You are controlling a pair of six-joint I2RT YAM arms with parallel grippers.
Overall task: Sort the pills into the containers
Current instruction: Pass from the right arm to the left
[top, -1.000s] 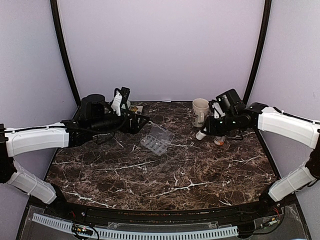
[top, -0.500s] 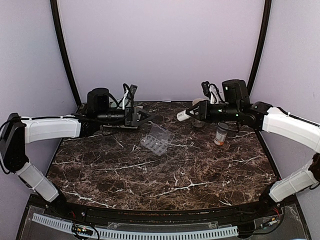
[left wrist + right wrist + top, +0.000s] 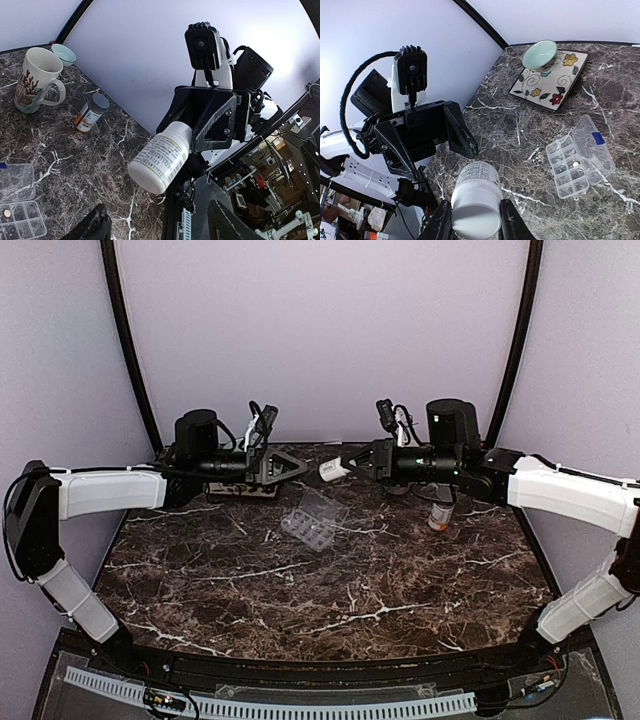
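Note:
My right gripper (image 3: 350, 465) is shut on a small white bottle (image 3: 333, 471) and holds it level above the table's far middle, pointing left. In the right wrist view both fingers (image 3: 512, 222) clamp the white bottle (image 3: 476, 192). My left gripper (image 3: 295, 469) faces it from the left, open, with its tips just short of the bottle's free end (image 3: 150, 175). The containers are the cells of a clear pill organizer (image 3: 312, 520) lying below with its lid open. One small pale pill (image 3: 576, 163) lies in a cell. Other pills do not show.
An orange pill bottle (image 3: 440, 510) stands at the right under my right arm. A patterned mug (image 3: 35, 80) stands near it. At the back left, a flowered tile (image 3: 550, 82) carries a teal bowl (image 3: 540, 52).
My right arm swung left and up with the white bottle, from beside the mug to mid-table. My left gripper rose, turned to face it, and its jaws narrowed somewhat.

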